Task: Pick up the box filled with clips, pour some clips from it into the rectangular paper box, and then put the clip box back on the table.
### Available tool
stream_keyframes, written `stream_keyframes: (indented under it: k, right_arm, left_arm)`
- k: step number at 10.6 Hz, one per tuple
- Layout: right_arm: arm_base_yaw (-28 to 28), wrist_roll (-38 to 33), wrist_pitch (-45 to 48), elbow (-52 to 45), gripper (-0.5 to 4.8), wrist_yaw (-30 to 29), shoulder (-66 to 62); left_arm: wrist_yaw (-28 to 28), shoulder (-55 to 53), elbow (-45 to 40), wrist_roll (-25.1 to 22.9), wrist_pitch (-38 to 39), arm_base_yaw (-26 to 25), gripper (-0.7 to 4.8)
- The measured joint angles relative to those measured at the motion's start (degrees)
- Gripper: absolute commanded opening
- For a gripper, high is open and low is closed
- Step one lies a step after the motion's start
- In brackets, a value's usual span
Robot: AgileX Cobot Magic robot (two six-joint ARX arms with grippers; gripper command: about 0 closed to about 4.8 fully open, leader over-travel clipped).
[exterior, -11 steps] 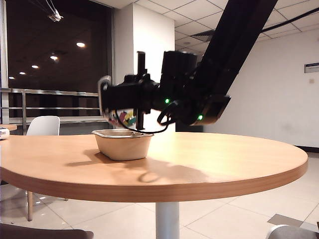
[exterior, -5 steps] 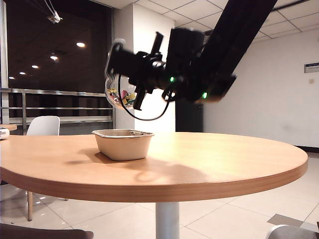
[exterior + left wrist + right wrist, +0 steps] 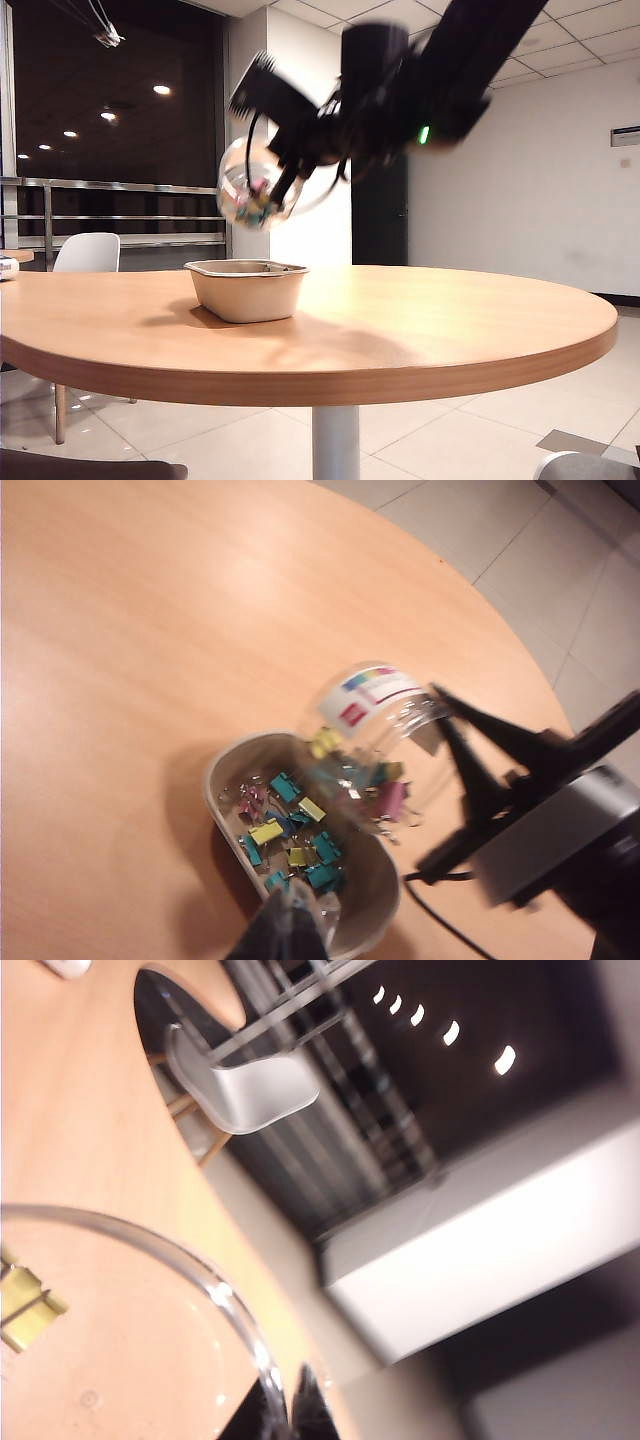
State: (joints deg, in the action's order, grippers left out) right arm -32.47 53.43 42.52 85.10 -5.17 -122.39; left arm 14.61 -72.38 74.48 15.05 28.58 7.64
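The clear clip jar (image 3: 250, 190) hangs in the right gripper (image 3: 285, 165), clamped by its rim, above the beige paper box (image 3: 247, 290), which already holds binder clips (image 3: 290, 830). Judged from this, righting the jar slowly would stop further spill; then lower it onto bare table (image 3: 440, 320) beside the box. The left gripper (image 3: 290, 920) hovers near the box; its jaws are shut on nothing.
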Motion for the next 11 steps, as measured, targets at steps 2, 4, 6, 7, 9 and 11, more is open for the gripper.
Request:
stream_keyframes:
  k: [2, 4, 6, 7, 9, 11]
  right_arm:
    - [0.39, -3.23, -5.75, 1.01, -0.02, 0.04, 1.77]
    - [0.63, -8.28, -17.97, 3.93, -0.02, -0.79, 3.39]
    - [0.46, -11.98, -26.32, 6.73, -0.02, -3.34, 3.89]
    - [0.44, -15.63, -36.15, 12.17, -0.02, -3.63, 4.02]
    - [0.48, -17.99, -41.46, 15.37, -0.02, -3.61, 4.35]
    - [2.8, -25.14, -57.75, 24.52, -0.02, -1.31, 4.39]
  left_arm:
    - [-0.28, 0.0, 0.0, 0.0, -0.02, -0.02, -0.06]
    - [-0.28, 0.0, 0.0, 0.0, -0.02, -0.02, -0.06]
    - [-0.28, -0.02, 0.0, 0.0, -0.02, 0.0, -0.05]
    - [-0.28, -0.02, 0.0, 0.0, -0.02, 0.0, -0.06]
    - [-0.28, -0.02, 0.0, 0.0, -0.02, -0.02, -0.05]
    - [-0.28, 0.0, 0.02, 0.0, -0.02, -0.02, -0.06]
